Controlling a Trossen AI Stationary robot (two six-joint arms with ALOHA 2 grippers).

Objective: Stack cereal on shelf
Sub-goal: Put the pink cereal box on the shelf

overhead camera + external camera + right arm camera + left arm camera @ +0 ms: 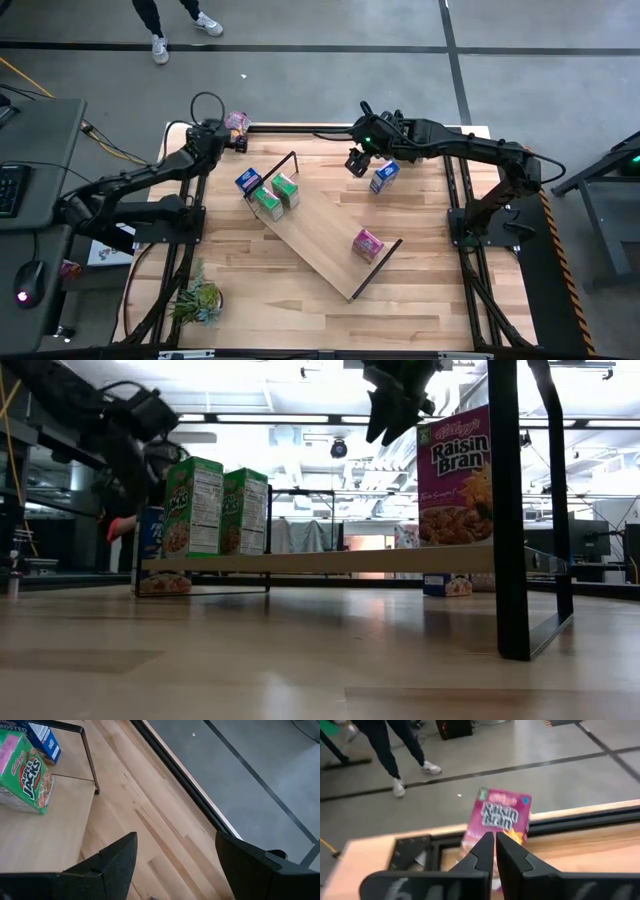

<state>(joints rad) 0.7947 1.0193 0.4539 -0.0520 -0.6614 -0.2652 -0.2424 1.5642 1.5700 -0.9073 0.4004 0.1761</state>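
Observation:
The shelf lies slantwise across the table. On it stand two green cereal boxes near its far-left end and a pink one near its other end. One blue box stands on the table just outside the shelf's far-left rod frame. Another is on the table at the far right. A pink Raisin Bran box stands at the table's far-left corner, with my left gripper shut right in front of it. My right gripper hangs open above the table beside the far-right blue box. My left gripper's shut fingertips point at the lower front face of the pink box, slanting down from the table's near side. They cover the spot, so I cannot tell whether they touch the box.
A potted plant stands at the near-left corner. The table's dark frame rail runs along the far edge behind the pink box. A person's legs are on the floor beyond. Bare wood lies under my right gripper.

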